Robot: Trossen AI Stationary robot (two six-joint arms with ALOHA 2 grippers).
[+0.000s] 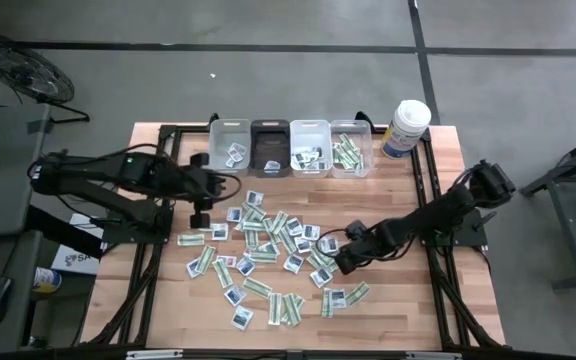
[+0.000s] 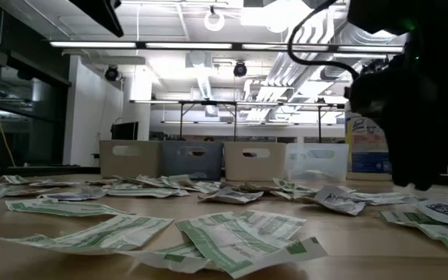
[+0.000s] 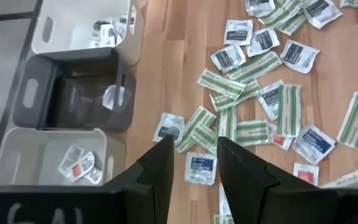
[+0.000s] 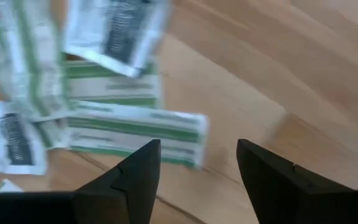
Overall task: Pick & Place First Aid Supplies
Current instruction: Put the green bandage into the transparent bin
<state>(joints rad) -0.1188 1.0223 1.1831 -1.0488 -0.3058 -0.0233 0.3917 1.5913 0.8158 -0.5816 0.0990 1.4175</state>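
The first aid supplies point(image 1: 268, 250) lie scattered flat on the wooden table point(image 1: 438, 300): narrow green-and-white strips and squarish white packets with dark-blue marks. My left gripper point(image 1: 200, 212) hangs open above the pile's far left edge, and packets point(image 3: 199, 168) show on the table through its gap point(image 3: 194, 155). My right gripper point(image 1: 344, 262) stands open low over the pile's right side, pointing down. The end of a green strip packet point(image 4: 135, 134) shows in the gap between its fingers.
Several small bins point(image 1: 290, 147) stand in a row at the table's far edge, some packets in each; a white bin point(image 3: 48, 155) and a dark one point(image 3: 73, 93) lie close to my left gripper. A tall white canister point(image 1: 406, 128) stands at the far right.
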